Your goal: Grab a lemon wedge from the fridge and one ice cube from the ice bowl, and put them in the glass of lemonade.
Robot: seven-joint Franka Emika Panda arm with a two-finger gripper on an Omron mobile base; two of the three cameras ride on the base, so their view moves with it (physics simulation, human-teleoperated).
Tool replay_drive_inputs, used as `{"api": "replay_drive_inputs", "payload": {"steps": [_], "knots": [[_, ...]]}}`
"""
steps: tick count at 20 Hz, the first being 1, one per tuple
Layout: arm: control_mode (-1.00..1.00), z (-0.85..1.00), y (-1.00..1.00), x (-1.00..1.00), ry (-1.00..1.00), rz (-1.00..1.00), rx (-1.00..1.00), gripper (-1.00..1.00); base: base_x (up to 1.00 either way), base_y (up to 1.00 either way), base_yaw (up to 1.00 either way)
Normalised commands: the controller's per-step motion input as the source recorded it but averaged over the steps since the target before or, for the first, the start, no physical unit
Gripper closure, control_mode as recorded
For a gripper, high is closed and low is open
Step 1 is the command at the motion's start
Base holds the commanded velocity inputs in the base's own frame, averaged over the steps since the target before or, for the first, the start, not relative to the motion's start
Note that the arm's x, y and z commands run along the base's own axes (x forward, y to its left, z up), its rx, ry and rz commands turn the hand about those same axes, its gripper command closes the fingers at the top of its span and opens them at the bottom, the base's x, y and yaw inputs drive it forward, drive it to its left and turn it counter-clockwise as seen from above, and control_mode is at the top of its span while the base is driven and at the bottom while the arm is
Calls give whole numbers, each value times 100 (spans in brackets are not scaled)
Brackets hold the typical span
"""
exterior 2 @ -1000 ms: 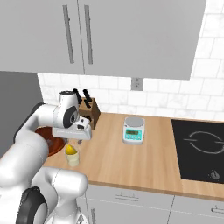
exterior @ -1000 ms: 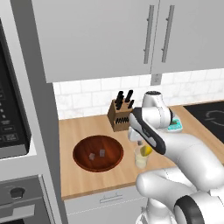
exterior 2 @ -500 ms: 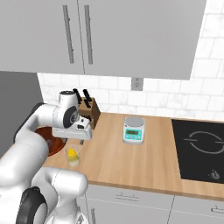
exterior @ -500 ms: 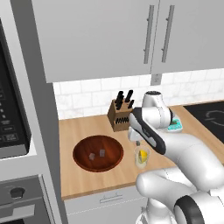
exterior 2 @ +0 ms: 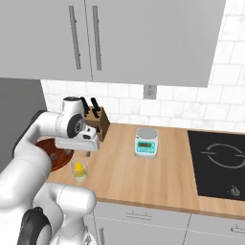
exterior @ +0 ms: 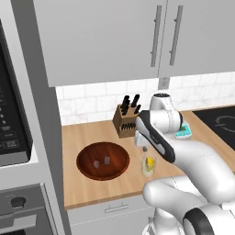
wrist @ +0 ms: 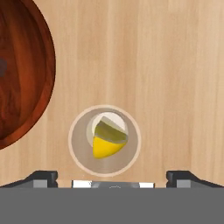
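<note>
The glass of lemonade (wrist: 105, 140) stands on the wooden counter just right of the ice bowl (exterior: 102, 160), a wide reddish-brown bowl with two grey ice cubes (exterior: 103, 161) in it. A lemon wedge (wrist: 106, 148) lies inside the glass, bright yellow with a darker olive upper face. My gripper (wrist: 113, 177) hangs straight above the glass, open, its fingertips (wrist: 41, 176) wide apart on either side with nothing between them. From the base, the gripper (exterior: 144, 148) sits just over the glass (exterior: 148, 164); the glass (exterior 2: 79, 170) also stands below the hand on the other side. The fridge is out of view.
A knife block (exterior: 125, 120) stands at the back against the tiled wall. A small kitchen scale (exterior 2: 145, 142) sits to the right, and a black cooktop (exterior 2: 217, 165) beyond it. Grey wall cabinets (exterior: 137, 36) hang overhead. An oven column (exterior: 18, 137) bounds the left.
The jaws have opened wide, and the lemon wedge has dropped from between them into the glass. The arm has stayed over the glass.
</note>
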Motion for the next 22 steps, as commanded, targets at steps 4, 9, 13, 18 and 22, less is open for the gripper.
{"api": "replay_drive_inputs", "payload": {"steps": [4, 9, 13, 18, 22], "knots": [[-100, 47, 16, -11, 0, 0, -1, -100, 0, 0, 0], [-100, 71, 29, 0, -4, 0, -11, -100, 0, 0, 0], [-100, 43, 14, 0, -7, 0, -3, -100, 0, 0, 0], [-100, 6, 1, 0, -6, 0, 0, -100, 0, 0, 0], [-100, 14, 0, 0, -13, 0, 2, -100, 0, 0, 0]]}}
